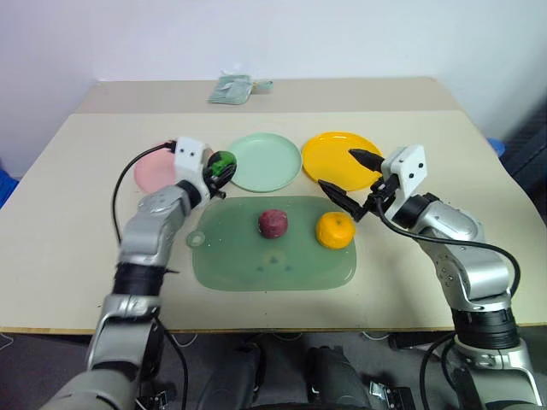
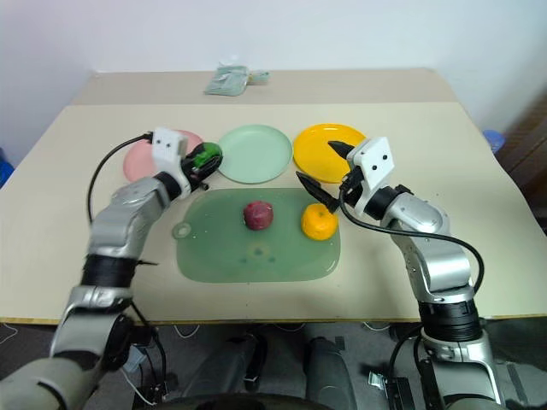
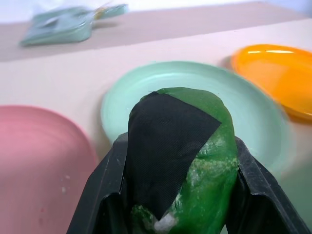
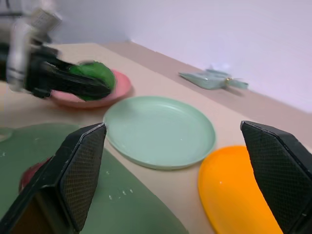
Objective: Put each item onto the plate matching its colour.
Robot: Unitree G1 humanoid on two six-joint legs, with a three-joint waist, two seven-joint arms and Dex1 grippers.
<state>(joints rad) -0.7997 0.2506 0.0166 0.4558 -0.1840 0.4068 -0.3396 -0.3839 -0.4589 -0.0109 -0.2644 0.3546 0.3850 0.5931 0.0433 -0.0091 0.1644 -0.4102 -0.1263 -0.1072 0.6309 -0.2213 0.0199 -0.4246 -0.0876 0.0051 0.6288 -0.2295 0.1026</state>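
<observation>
No fruit sits on a plate yet. The left gripper (image 1: 224,167) clamps the green fruit (image 1: 225,161) near the green plate (image 1: 266,161). The right gripper (image 1: 348,177) is spread wide at twelve o'clock of the orange fruit (image 1: 335,230); the purple fruit (image 1: 273,223) waits.

The whole beige surface (image 1: 68,256) is seen from above by both head views, facing forward and down. The round mint green plastic plate (image 3: 253,112) is viewed closely and low along each hand, and is shared by all four views.

A translucent green board (image 1: 273,248) lay at the table's (image 1: 77,213) centre, loop tab at nine o'clock; a pale green packet (image 1: 231,88) sat at twelve o'clock.
</observation>
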